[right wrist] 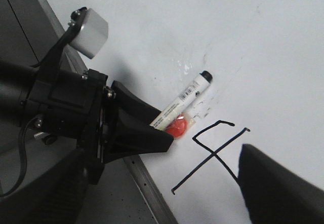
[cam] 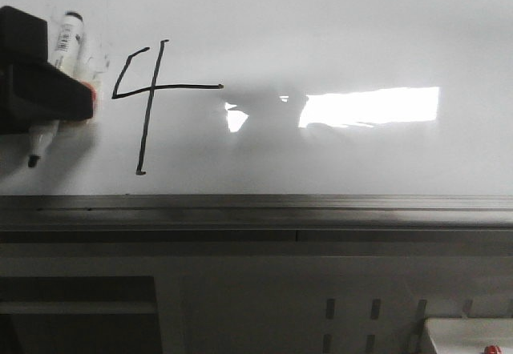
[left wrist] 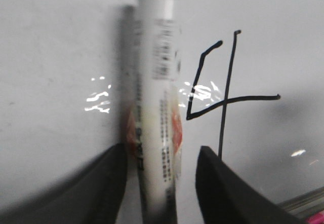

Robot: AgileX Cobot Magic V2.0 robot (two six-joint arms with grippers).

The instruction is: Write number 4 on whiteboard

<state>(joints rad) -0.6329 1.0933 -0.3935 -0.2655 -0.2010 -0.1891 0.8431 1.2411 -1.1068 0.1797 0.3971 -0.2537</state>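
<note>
The whiteboard (cam: pixel 337 34) bears a thin black number 4 (cam: pixel 148 90), also seen in the left wrist view (left wrist: pixel 223 100) and the right wrist view (right wrist: pixel 212 153). My left gripper (cam: pixel 48 106) is at the board's far left, just left of the 4. A white marker (left wrist: pixel 157 107) with a black cap lies between its fingers (left wrist: pixel 223 188), tip down (cam: pixel 34 160). The jaws stand apart, with a clear gap on one side of the marker. My right gripper (right wrist: pixel 167 198) is open and empty, over the 4 and the board's rail.
A grey metal rail (cam: pixel 256 210) runs along the board's bottom edge. A bright rectangular glare (cam: pixel 373 106) and a dark reflection (cam: pixel 264 106) lie right of the 4. A white box (cam: pixel 465 334) sits at the lower right.
</note>
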